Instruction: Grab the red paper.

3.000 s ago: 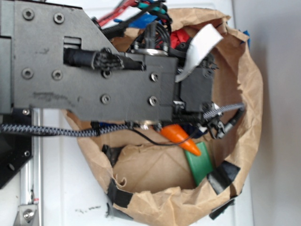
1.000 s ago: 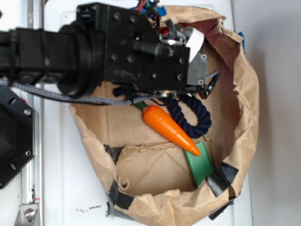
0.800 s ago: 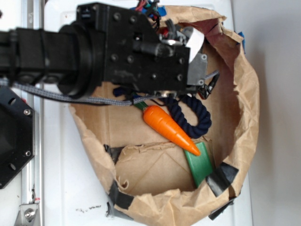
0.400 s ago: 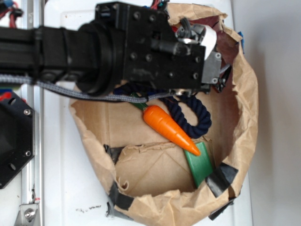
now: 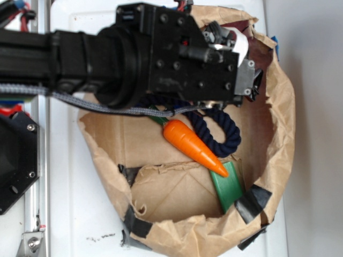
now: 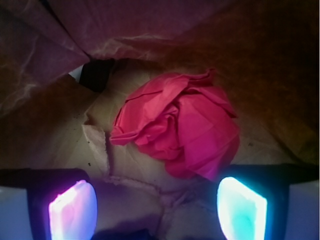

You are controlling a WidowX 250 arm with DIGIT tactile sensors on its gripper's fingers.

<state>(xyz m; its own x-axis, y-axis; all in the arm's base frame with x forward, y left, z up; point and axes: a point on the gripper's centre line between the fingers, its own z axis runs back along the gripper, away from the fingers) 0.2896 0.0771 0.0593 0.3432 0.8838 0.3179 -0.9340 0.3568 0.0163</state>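
Note:
The red paper (image 6: 180, 132) is a crumpled wad lying on the brown bag floor, seen only in the wrist view. It sits just ahead of my gripper (image 6: 157, 210), nearer the right pad (image 6: 242, 207) than the left pad (image 6: 72, 210). The jaws stand wide apart with only bag floor between them, so the gripper is open. In the exterior view the gripper (image 5: 249, 80) hangs over the bag's upper right corner, and the arm hides the red paper there.
The brown paper bag (image 5: 281, 123) has tall crumpled walls around the gripper. Inside lie an orange carrot (image 5: 193, 143), a navy rope loop (image 5: 228, 134) and a green piece (image 5: 229, 184). Black tape (image 5: 252, 202) patches the rim. A bag wall rises behind the paper (image 6: 150, 25).
The arm has shifted right and toward the bag's upper right corner, uncovering the carrot and rope. Carrot, rope and green piece have not moved.

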